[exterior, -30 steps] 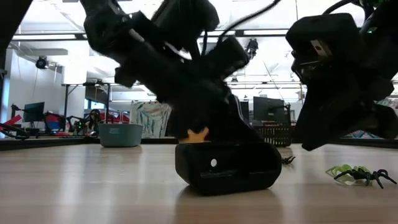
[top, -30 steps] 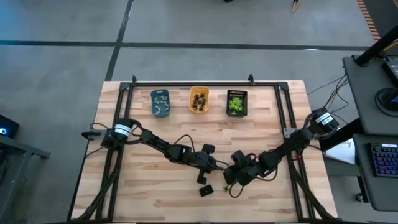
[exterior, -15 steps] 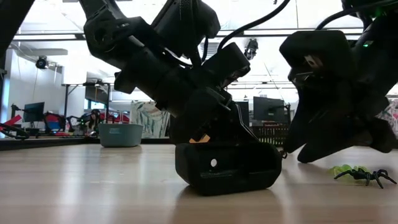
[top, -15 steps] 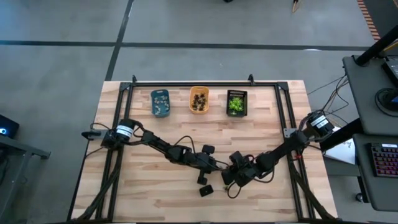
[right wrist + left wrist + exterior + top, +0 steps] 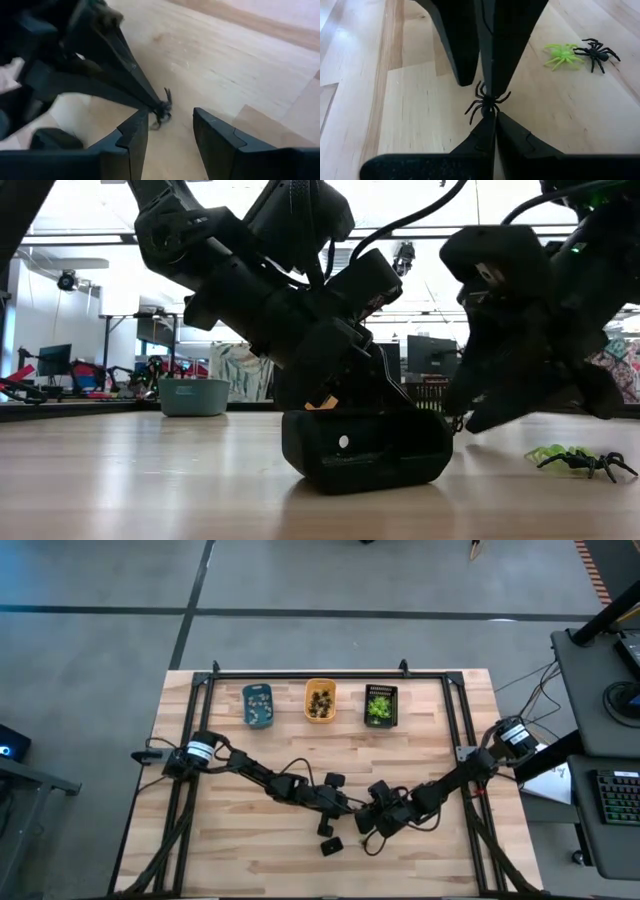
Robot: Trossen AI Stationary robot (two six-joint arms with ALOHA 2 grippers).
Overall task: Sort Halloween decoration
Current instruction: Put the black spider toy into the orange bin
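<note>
Mid-table, my left gripper (image 5: 488, 112) is pinched tight on a black spider (image 5: 486, 102), holding it just over the wood. My right gripper (image 5: 170, 131) faces it from close by with its fingers parted and nothing between them, the spider just beyond their tips. Nearby on the table lie a green spider (image 5: 563, 54) and a second black spider (image 5: 596, 50), touching

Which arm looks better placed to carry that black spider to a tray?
The left: its gripper is shut on the black spider. The right gripper stands open just short of it, holding nothing, so it would have to take the spider over first.
</note>
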